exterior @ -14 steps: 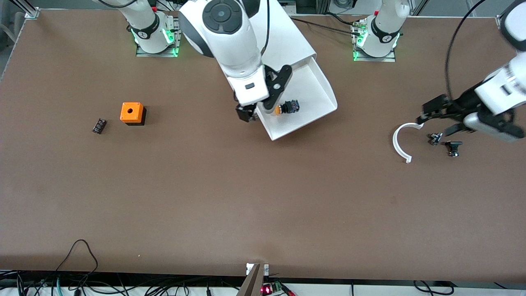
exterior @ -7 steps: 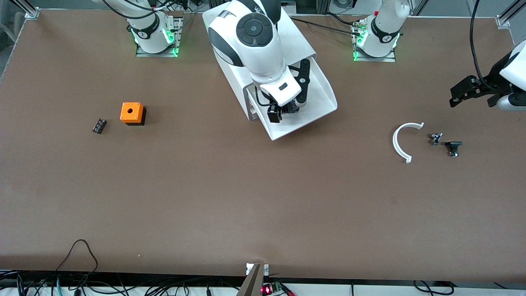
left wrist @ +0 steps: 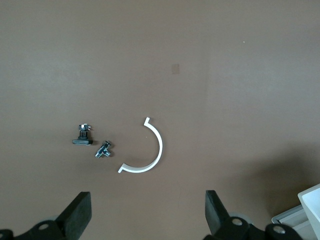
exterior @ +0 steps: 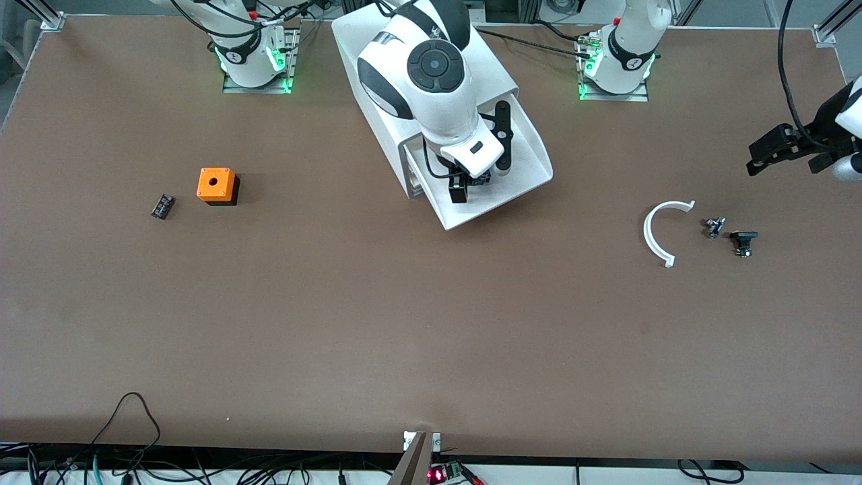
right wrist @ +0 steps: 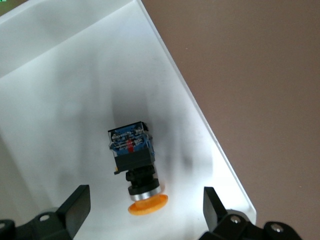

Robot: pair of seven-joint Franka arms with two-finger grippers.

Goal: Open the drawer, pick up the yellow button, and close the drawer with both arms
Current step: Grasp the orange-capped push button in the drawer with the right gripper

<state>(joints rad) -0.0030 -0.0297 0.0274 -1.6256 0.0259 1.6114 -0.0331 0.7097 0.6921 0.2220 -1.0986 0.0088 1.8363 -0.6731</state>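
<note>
The white cabinet (exterior: 495,67) stands between the arm bases. Its top drawer (exterior: 532,151) is pulled out toward the front camera. The button lies on its side on the drawer floor (right wrist: 60,100); its black body (right wrist: 132,150) and orange-yellow cap (right wrist: 147,205) show in the right wrist view. My right gripper (exterior: 473,183) hangs open just over the button, one finger on each side of the cap (right wrist: 145,215), not touching it. My left gripper (exterior: 761,156) is open and empty over the table at the left arm's end (left wrist: 147,220).
A white curved strip (exterior: 656,232) and two small black parts (exterior: 714,227) (exterior: 743,241) lie on the table below the left gripper (left wrist: 150,155). An orange cube with a hole (exterior: 216,185) and a small black part (exterior: 162,206) lie toward the right arm's end.
My right gripper moved from the drawer's side edge to over the button inside the drawer. My left gripper rose away from the curved strip toward the table's end.
</note>
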